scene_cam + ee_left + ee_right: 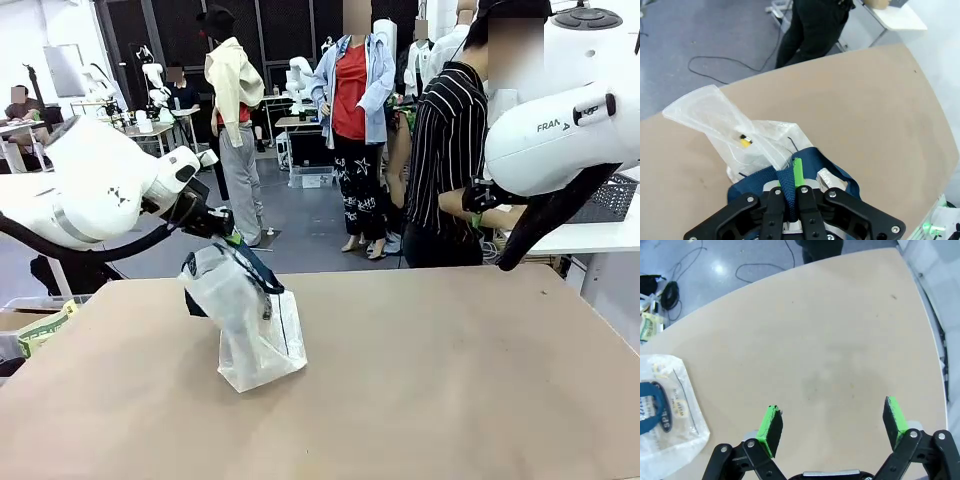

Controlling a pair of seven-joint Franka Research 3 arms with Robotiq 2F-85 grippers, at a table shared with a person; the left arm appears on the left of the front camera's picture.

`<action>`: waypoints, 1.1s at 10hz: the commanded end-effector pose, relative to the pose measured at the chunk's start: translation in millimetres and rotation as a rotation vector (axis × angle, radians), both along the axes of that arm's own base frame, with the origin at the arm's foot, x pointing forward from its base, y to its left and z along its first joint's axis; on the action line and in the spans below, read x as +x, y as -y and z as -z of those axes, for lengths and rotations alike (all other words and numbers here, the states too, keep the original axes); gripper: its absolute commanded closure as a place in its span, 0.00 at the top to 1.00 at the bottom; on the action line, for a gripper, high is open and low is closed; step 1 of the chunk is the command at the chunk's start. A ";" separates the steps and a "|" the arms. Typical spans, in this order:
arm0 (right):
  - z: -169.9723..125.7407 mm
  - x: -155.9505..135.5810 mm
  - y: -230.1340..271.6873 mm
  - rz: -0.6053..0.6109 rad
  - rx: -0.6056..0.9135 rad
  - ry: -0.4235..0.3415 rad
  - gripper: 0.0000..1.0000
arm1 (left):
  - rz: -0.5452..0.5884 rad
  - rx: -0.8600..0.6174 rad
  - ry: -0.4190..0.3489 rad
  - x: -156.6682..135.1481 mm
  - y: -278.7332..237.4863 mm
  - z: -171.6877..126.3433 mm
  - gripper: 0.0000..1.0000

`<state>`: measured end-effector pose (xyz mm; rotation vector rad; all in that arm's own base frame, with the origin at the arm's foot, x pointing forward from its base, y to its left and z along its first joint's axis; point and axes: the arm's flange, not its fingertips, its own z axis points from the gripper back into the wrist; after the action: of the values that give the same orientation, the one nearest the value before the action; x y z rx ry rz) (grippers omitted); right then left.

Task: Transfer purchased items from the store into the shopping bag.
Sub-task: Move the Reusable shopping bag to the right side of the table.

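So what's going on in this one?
The left gripper is shut on a navy handle of the shopping bag, holding it up on the table. A small yellow item shows through the plastic. The right gripper hangs open above bare table, holding nothing. A person in a striped shirt stands at the far side.

Front camera sat low, facing across table [420, 380]. Left wrist camera looked down close over bag [740, 135]; right wrist's higher, bag [665, 405] at its edge.
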<state>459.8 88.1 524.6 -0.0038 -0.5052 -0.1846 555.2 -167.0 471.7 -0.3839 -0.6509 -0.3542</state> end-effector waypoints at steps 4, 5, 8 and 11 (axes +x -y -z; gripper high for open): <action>0.1 2.2 0.0 -0.013 0.002 -0.002 1.00 | -0.168 0.074 0.075 -53.0 -77.5 -99.4 0.00; 0.1 2.2 0.0 -0.013 0.002 -0.002 1.00 | -0.222 0.090 0.074 -62.6 -99.3 -113.8 0.00; 0.1 2.2 0.0 -0.013 0.002 -0.002 1.00 | -0.408 0.137 0.036 -98.3 -169.5 -145.1 0.00; 0.1 2.2 0.0 -0.013 0.002 -0.002 1.00 | -0.459 0.140 -0.085 -119.7 -218.8 -133.2 0.00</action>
<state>460.6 88.2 524.8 -0.0037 -0.5053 -0.1838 455.8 49.7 608.5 -0.0738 -0.6288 0.0271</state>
